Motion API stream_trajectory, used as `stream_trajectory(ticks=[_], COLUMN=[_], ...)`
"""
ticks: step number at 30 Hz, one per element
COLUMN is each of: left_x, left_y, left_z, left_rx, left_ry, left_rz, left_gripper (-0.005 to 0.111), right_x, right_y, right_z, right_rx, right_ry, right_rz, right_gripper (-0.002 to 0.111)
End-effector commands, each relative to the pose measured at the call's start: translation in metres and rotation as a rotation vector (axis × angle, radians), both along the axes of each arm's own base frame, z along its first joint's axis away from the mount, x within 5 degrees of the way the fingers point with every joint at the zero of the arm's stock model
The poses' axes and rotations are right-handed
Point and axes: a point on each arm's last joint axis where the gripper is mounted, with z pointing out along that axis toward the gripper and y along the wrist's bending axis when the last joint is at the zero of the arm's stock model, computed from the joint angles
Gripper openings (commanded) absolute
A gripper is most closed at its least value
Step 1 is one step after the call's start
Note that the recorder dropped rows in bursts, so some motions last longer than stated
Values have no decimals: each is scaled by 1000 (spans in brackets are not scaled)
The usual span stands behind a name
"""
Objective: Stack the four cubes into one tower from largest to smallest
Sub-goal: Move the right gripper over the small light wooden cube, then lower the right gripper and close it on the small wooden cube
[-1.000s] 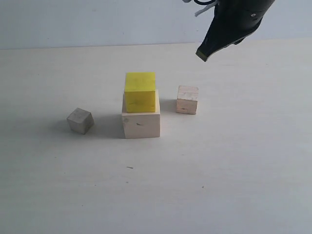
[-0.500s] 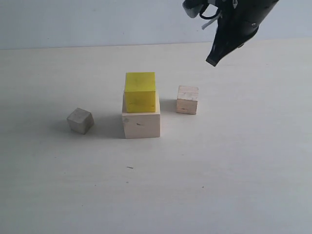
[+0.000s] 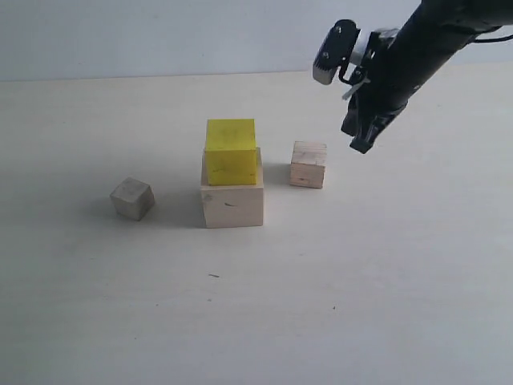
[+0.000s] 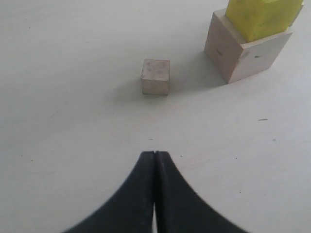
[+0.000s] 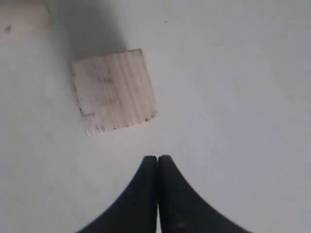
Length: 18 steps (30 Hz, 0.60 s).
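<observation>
Fingers of the left arm, the left fingers (image 4: 154,154), are pressed tip to tip with nothing between them, above bare worktop (image 3: 361,281). Ahead of them the smallest wood cube (image 4: 156,76) stands alone on the worktop, at the far left of the row. To its right, apart from it, the large pale wood cube (image 3: 232,206) rests on the worktop with the yellow cube (image 3: 231,151) sitting squarely on top. Just right of that pair, not touching it, the small wood cube (image 3: 309,164) stands on the worktop. Furthest right, the right fingers (image 3: 361,145) point down beside and above this cube, clear of it; they too are closed tip to tip and hold nothing.
</observation>
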Motion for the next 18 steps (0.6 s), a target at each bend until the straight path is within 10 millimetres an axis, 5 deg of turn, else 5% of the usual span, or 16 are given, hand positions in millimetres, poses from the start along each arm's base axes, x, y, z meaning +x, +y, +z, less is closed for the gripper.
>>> stream_trajectory(ticks=[1, 4, 8, 18], left_x=[0, -3, -9, -17], left_y=[0, 1, 3, 6], left_z=[-1, 1, 6, 12], left_rx=[-8, -14, -30, -49], left_ry=[-10, -27, -76, -133], left_rz=[6, 6, 6, 6], left_gripper=[0, 0, 0, 0], right_x=[0, -6, -5, 9], right_y=[3, 12, 16, 19], right_z=[-3, 9, 0, -23], right_rx=[19, 108, 130, 160], right_ry=[9, -2, -10, -51], right_rz=[108, 206, 284, 199], right_gripper=[13, 37, 61, 62])
